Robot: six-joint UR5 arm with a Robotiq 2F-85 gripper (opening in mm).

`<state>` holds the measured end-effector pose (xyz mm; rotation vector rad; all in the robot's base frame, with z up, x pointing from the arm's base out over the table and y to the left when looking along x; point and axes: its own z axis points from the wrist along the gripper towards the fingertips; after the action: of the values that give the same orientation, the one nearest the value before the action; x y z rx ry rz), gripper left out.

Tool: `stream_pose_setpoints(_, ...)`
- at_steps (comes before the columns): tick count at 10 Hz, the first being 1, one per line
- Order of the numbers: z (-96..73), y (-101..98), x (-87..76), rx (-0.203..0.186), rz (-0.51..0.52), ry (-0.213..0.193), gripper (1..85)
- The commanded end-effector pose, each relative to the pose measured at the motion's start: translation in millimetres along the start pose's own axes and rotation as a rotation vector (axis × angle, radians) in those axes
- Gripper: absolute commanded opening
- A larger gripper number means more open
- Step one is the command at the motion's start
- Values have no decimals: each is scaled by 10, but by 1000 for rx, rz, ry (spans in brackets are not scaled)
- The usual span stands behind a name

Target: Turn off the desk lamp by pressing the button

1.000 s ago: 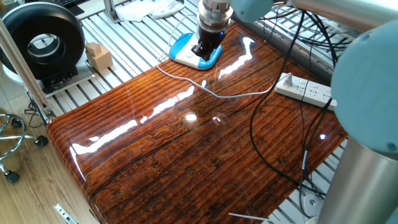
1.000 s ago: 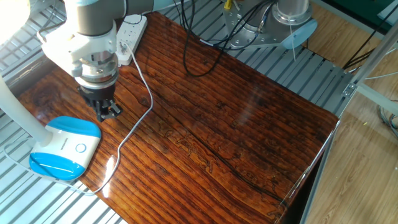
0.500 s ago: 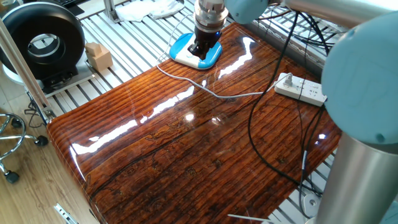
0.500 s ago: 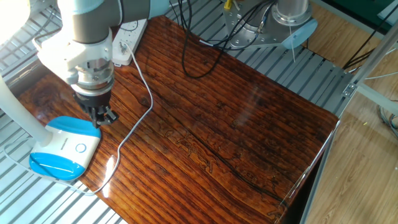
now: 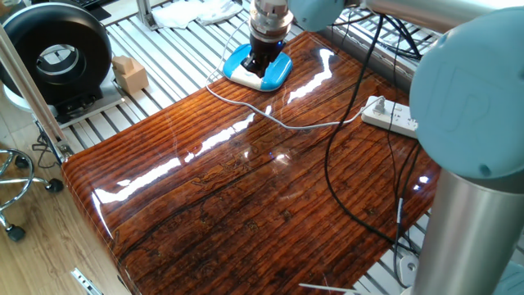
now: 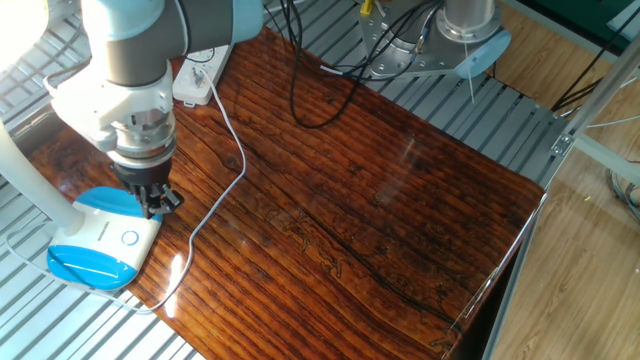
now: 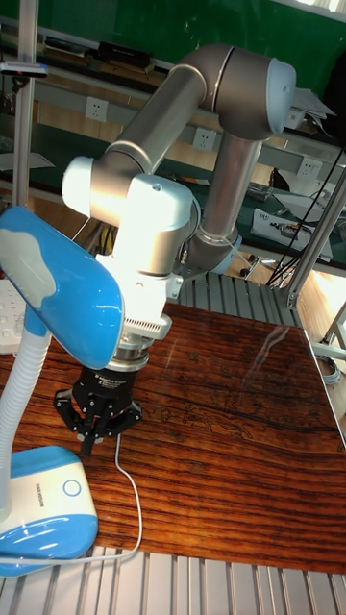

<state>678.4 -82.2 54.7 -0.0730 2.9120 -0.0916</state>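
The desk lamp's base (image 6: 100,243) has two bright blue sides and a white middle, and it sits at the table's corner (image 5: 276,70). Its round button (image 6: 130,238) shows on the white part (image 7: 70,487). A white gooseneck (image 7: 25,404) rises to the blue lamp head (image 7: 60,288). My gripper (image 6: 155,206) points straight down with its fingertips together. It hangs over the base's edge, a little short of the button. In the tall fixed view the gripper (image 7: 89,446) sits just beside the base. In one fixed view the gripper (image 5: 260,67) covers the middle of the base.
The lamp's thin white cord (image 6: 226,190) trails across the wooden table to a white power strip (image 5: 391,117). Black cables (image 5: 340,192) loop over the right side. A black round fan (image 5: 57,53) and a small cardboard box (image 5: 129,74) stand off the table.
The gripper has moved slightly and still stands over the lamp base's edge, closer to the button. The lamp has not moved.
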Motion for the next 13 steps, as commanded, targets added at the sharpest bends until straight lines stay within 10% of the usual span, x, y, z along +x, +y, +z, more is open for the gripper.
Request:
stream_pose_setpoints(1,-2,31,-13,-22,14,4,13)
stream_pose_setpoints(13,-30,335,-155,-144,205,-36,13)
